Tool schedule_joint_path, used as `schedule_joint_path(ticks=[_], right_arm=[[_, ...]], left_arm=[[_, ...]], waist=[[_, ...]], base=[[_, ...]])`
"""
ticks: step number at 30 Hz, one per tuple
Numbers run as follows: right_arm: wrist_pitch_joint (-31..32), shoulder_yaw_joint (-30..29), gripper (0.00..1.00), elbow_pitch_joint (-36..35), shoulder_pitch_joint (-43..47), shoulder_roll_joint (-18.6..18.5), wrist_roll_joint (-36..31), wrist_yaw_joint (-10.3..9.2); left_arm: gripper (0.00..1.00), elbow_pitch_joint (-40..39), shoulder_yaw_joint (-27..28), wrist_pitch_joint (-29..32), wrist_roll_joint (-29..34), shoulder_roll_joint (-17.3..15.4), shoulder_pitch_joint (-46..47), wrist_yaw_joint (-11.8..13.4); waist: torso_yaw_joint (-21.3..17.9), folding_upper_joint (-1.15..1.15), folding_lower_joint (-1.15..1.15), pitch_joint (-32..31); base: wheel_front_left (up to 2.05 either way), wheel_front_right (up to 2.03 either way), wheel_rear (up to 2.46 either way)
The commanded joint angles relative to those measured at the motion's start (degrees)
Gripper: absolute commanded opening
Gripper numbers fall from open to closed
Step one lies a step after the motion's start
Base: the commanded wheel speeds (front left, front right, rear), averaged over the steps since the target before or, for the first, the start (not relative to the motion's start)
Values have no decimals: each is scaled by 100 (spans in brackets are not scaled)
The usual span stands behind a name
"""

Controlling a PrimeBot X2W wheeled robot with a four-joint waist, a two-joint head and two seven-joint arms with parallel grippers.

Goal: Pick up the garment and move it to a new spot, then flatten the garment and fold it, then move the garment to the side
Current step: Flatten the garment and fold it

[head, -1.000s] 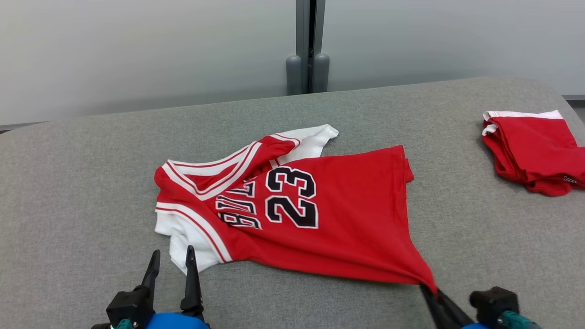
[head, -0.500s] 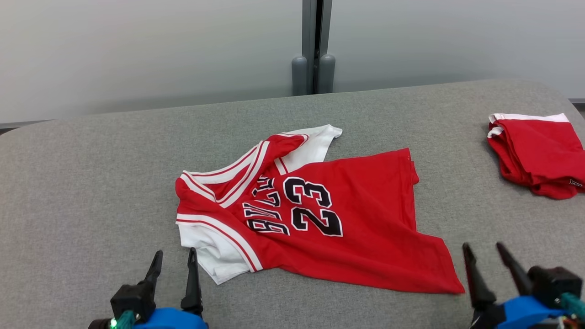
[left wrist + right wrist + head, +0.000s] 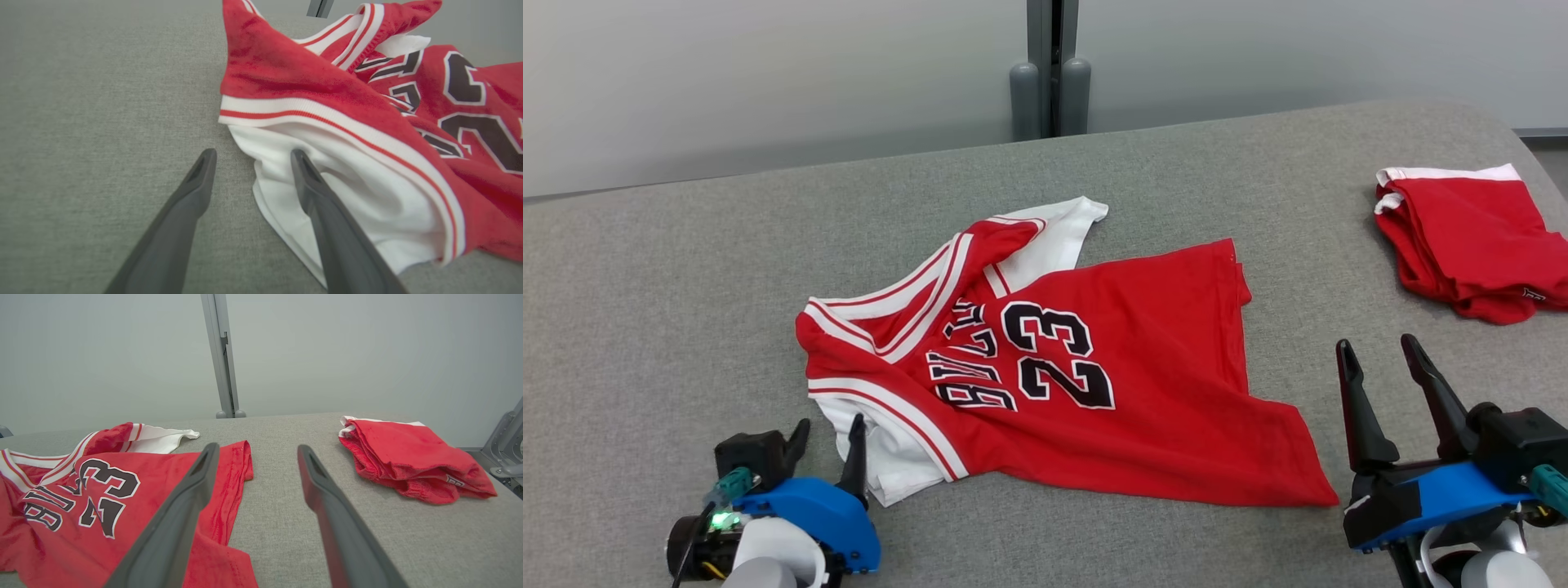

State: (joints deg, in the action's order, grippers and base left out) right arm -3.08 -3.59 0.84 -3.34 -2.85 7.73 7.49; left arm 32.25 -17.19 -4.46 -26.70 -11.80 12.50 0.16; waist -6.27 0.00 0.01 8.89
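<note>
— What writing can we read?

— On the red basketball jersey with white sleeves and striped trim point(image 3: 1176, 367) we read a black, white-edged "23" plainly. The word beside it is creased, so we make out "BULL" and no more. The folded red shorts with a white band point(image 3: 1470, 237) carry a small tag too tiny for us to read.

— Where does the jersey lie?

— It is spread near the middle of the grey fabric-covered table point(image 3: 645, 310), collar toward our left and hem toward our right. The shorts sit well apart at the far right.

— And our pincers?

— Our left gripper point(image 3: 828, 431) stands wide and empty at the white sleeve. Its wrist view shows more than the head view does: one finger over white cloth, the other over bare grey. We cannot tell whether either touches. Our right gripper point(image 3: 1376, 345) also stands wide and holds nothing, near the hem corner. Its wrist view adds a grey metal bracket point(image 3: 506, 445) past the shorts and a grey upright post point(image 3: 220, 355).
</note>
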Motion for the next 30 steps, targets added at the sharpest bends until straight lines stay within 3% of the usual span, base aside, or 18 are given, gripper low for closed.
schedule_joint_path(ticks=[1,2,4,5,9,18,29,30], right_arm=[[-17,-1,100,-5,-90,-8,-8,1],[-24,-5,100,1,-101,-8,-22,1],[-48,-19,100,2,-112,-8,-29,1],[-55,-20,100,7,-120,-8,-33,1],[-114,-38,100,37,-175,-8,-42,1],[-203,-7,100,155,-64,-8,-59,1],[-287,53,100,353,-9,-8,42,1],[-292,72,100,381,-26,-8,44,1]], left_arm=[[81,66,-20,32,-49,38,112,-110],[44,100,-68,60,-71,53,152,-196],[9,160,-152,80,-99,77,219,-332],[0,187,-177,61,-101,87,244,-376],[0,262,-284,-108,-54,139,312,-442],[0,-410,-402,-558,242,18,-83,-130],[0,-2656,-301,806,38,-274,-1707,836],[4,-2702,-291,917,24,-328,-1790,882]], waist=[[1,0,-1,25],[2,0,-1,38],[11,0,-1,57],[18,0,-1,60],[81,0,-1,34],[425,0,-1,-144],[690,0,-1,-227],[680,0,-1,-218]], base=[[0,0,0],[0,0,0],[0,0,0],[0,0,0],[0,0,0],[0,0,0],[0,0,0],[0,0,0]])
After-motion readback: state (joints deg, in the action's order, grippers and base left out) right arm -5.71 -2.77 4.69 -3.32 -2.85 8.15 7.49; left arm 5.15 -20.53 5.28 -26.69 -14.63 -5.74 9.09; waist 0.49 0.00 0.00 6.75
